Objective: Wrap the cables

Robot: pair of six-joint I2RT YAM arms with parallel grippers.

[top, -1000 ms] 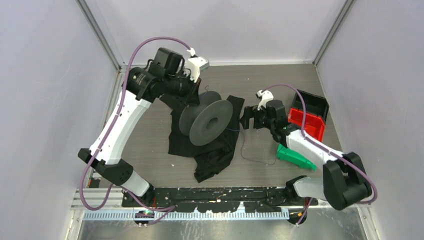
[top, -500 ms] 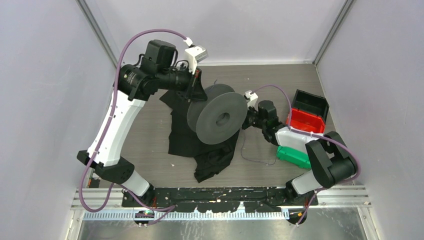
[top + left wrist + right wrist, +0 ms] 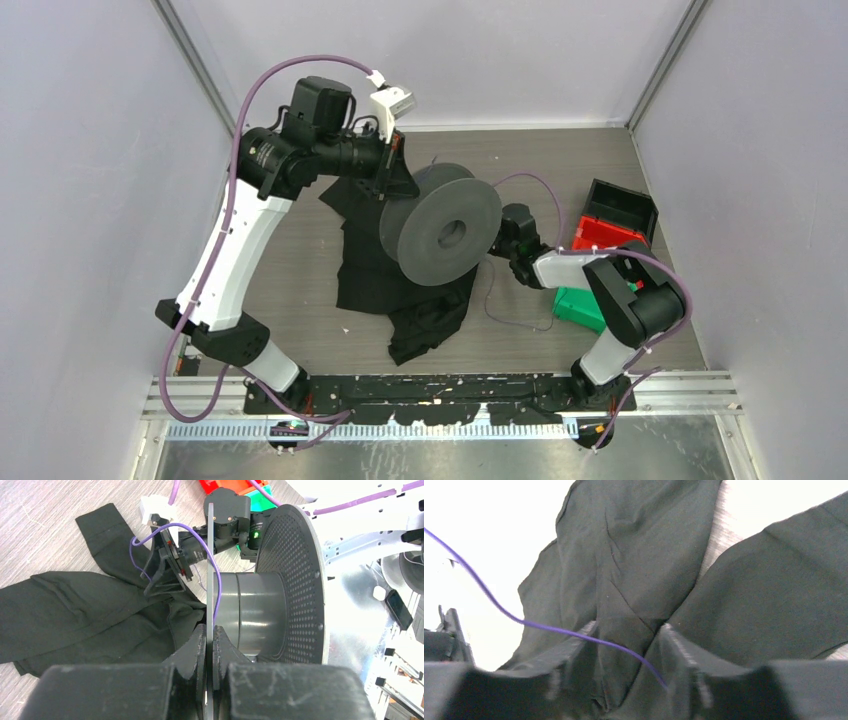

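left hand (image 3: pixel 210 634) clamped on spool (image 3: pixel 260 612) flange | cable (image 3: pixel 216 580) beside flange | cloth (image 3: pixel 75 610) left

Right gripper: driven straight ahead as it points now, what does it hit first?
Most likely the thin purple wire crossing the right gripper in its open gap, then the black cloth just behind it; depth is hard to judge.

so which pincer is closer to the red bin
right. the right pincer sits between the red bin and the grey spool; the left pincer is across the spool, clamped on one flange.
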